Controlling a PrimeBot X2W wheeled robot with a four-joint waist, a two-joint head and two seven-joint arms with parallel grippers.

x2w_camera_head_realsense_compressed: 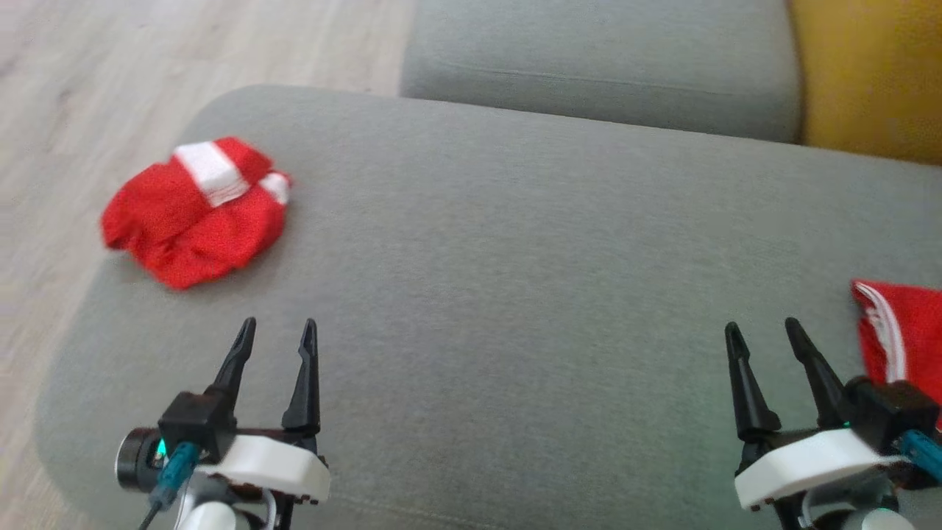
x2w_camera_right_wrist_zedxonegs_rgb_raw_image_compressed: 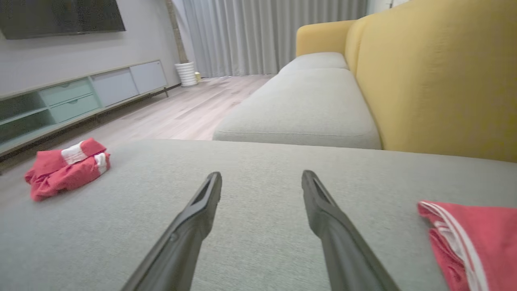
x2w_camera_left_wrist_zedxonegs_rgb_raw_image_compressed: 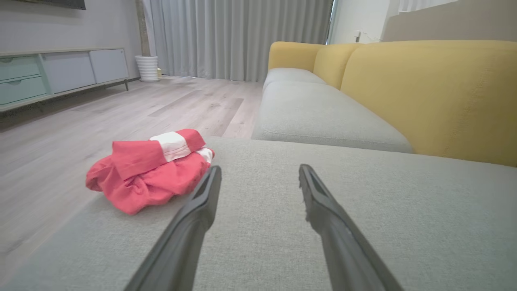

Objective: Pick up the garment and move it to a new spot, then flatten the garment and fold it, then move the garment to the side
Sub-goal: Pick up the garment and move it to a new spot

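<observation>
A: Grey sofa seat (x2w_camera_head_realsense_compressed: 515,243). Left hand (x2w_camera_head_realsense_compressed: 279,324) and right hand (x2w_camera_head_realsense_compressed: 760,325) are held spread, empty, readied.
B: A red garment (x2w_camera_head_realsense_compressed: 905,331) is seen just beside the right hand, folded and set aside; a red bundle (x2w_camera_head_realsense_compressed: 195,213) lies far left, likely next.

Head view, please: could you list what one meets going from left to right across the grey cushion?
The bundled red-and-white garment → left gripper → right gripper → red garment at the right edge.
</observation>
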